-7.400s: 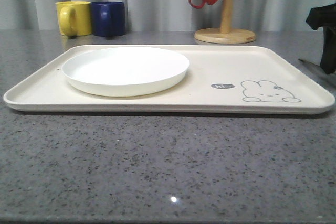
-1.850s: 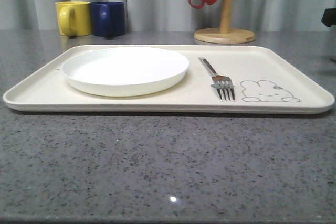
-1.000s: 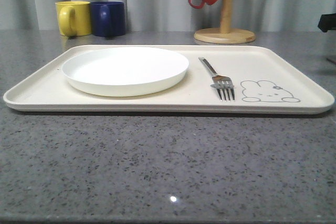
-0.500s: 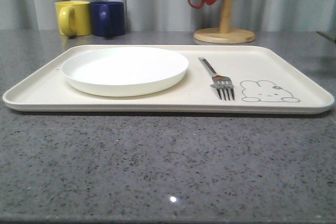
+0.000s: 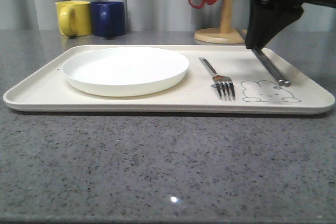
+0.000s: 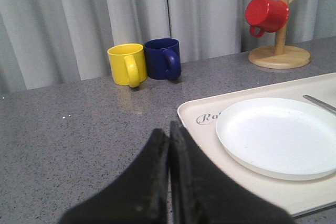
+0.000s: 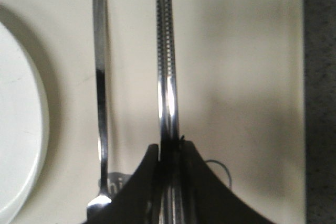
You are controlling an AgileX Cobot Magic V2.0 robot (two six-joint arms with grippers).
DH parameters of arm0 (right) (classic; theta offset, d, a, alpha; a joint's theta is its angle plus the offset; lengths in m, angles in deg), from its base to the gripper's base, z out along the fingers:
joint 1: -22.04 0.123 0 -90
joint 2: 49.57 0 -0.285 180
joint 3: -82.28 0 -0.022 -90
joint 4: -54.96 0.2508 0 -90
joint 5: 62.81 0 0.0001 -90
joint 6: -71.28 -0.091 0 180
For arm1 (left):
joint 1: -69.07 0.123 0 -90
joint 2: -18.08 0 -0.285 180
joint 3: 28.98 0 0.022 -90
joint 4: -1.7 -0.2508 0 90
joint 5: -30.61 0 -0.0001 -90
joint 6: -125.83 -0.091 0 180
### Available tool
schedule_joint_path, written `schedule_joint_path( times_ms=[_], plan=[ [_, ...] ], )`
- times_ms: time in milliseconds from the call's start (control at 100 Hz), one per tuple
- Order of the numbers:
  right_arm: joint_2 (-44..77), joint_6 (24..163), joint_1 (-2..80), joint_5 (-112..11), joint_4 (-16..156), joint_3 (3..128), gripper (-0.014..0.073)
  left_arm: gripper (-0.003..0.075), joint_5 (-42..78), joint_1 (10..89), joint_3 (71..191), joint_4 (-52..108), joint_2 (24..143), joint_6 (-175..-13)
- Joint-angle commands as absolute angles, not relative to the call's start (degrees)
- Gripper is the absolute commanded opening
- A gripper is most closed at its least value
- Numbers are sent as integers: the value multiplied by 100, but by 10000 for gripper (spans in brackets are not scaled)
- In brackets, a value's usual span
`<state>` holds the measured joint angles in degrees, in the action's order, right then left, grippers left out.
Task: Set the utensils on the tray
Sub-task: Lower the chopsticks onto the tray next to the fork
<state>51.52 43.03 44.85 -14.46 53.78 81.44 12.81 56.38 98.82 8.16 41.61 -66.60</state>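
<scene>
Your right gripper point(image 7: 169, 153) pinches two slim, ridged metal sticks point(image 5: 271, 67) above the smooth cream tray point(image 5: 157, 103), beside the silver fork point(image 5: 218, 80). Your left gripper point(image 6: 169, 145) is pressed closed, empty.

Free passage lies over the bare grey table point(image 5: 157, 166) in front of the tray point(image 5: 47, 90). On the tray, the white plate point(image 5: 126, 69) fills the left half; the fork point(image 5: 216, 77) lies to its right, the metal sticks are held above the tray. Behind the tray, yellow mug point(image 5: 73, 18), blue mug point(image 5: 108, 18) and wooden mug stand point(image 5: 226, 34) block the far edge.
</scene>
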Motion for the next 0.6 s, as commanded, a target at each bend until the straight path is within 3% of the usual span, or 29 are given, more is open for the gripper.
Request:
schedule_joint_path(
  times_ms=[0,310,590],
  plan=[
    [5052,4154,4534,-1770,5252,8293,-55,-18,1748,5616,10032,846,4212,-6599],
    [5275,4090,4534,-1815,5263,8293,-48,-18,1748,5616,10032,846,4212,-6599],
    [5275,4090,4534,-1837,5263,8293,120,-18,1748,5616,10032,846,4212,-6599]
  ],
)
